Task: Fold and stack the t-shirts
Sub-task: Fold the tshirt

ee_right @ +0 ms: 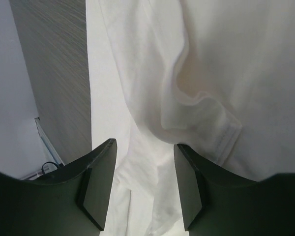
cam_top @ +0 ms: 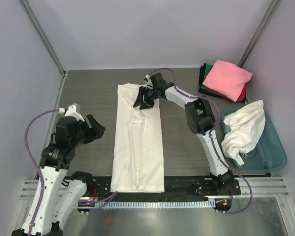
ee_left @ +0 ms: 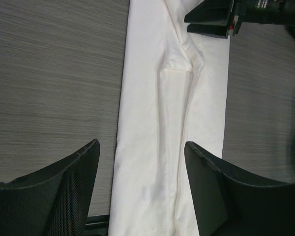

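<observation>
A cream-white t-shirt [cam_top: 138, 142] lies folded lengthwise into a long strip down the middle of the table. My right gripper [cam_top: 142, 102] is open and hovers over the strip's far end, near a folded-in sleeve [ee_right: 206, 123]; cloth shows between its fingers [ee_right: 99, 182]. My left gripper [cam_top: 96, 129] is open and empty, left of the strip and above the table. In the left wrist view the strip [ee_left: 172, 123] runs between its fingers [ee_left: 73, 187]. A pink shirt [cam_top: 227, 78] tops a folded stack with green, red and black ones at the back right. Another cream-white shirt [cam_top: 243, 129] lies crumpled in the tub.
A teal plastic tub [cam_top: 273, 157] stands at the right edge. A black rail [cam_top: 187, 186] runs along the near edge by the arm bases. Grey walls enclose the left, back and right sides.
</observation>
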Tool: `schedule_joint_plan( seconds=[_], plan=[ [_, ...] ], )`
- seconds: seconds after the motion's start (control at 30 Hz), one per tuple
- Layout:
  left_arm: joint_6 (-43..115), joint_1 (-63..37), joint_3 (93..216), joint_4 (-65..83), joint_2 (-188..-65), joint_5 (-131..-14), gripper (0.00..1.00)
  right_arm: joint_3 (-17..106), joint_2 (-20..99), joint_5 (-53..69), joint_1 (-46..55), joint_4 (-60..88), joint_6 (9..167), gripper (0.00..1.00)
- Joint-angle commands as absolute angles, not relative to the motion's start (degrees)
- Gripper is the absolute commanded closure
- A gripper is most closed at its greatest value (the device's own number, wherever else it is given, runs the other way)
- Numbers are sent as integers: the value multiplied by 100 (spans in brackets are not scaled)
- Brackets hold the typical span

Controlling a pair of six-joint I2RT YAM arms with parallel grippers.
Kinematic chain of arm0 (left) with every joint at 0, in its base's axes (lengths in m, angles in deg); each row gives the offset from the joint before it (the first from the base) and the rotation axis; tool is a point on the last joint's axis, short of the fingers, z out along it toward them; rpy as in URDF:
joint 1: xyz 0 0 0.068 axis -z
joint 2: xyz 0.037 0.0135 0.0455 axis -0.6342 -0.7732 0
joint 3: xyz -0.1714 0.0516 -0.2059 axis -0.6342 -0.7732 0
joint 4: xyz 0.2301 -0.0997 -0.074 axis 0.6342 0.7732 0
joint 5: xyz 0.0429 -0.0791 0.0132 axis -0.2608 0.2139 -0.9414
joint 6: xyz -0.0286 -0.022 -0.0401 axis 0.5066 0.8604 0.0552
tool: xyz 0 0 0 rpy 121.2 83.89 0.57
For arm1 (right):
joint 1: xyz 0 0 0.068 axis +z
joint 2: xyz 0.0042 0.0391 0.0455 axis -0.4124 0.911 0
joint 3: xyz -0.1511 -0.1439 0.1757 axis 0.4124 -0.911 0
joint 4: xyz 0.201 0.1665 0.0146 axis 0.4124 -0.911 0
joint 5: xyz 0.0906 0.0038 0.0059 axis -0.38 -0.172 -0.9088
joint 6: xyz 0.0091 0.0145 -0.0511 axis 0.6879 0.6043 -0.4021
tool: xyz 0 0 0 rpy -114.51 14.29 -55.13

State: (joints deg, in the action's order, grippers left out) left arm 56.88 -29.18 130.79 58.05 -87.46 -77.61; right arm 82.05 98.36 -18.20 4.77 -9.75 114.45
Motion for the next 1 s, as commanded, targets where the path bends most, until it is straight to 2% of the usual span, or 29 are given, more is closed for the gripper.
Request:
schedule_joint_plan(
  seconds=[0.0, 0.1, 0.27, 0.43, 0.67, 0.77, 0.87, 0.9, 0.97],
  plan=[
    [5528, -2907, 13025, 5471, -8843, -7795, 29, 8658, 10398, -1960, 271, -837, 11158, 43],
    [5520, -2916, 13051, 5506, -8992, -7856, 30, 9341, 10872, -1924, 35, -837, 11219, 43],
    [5555, -2907, 13051, 5559, -9072, -7971, 30, 11265, 12068, -2047, -282, -741, 11702, 40],
    [5581, -2907, 13042, 5568, -9080, -7971, 30, 11304, 11991, -2092, -379, 454, 12378, 38],
    [5678, -2907, 12998, 5524, -9229, -7954, 30, 11408, 10762, -2030, -370, 964, 12599, 30],
    [5888, -2907, 12990, 5550, -9432, -7840, 32, 11077, 9822, -1995, -362, 964, 12573, 27],
    [6326, -2907, 12893, 5541, -9459, -7647, 32, 9769, 8374, -1707, -353, 789, 12293, 25],
    [6433, -2890, 12719, 5515, -9450, -7585, 32, 8843, 7986, -1539, -335, 545, 12196, 25],
    [6705, -2820, 12481, 5384, -9511, -7505, 35, 7889, 6765, -926, -230, 53, 12107, 26]
  ],
)
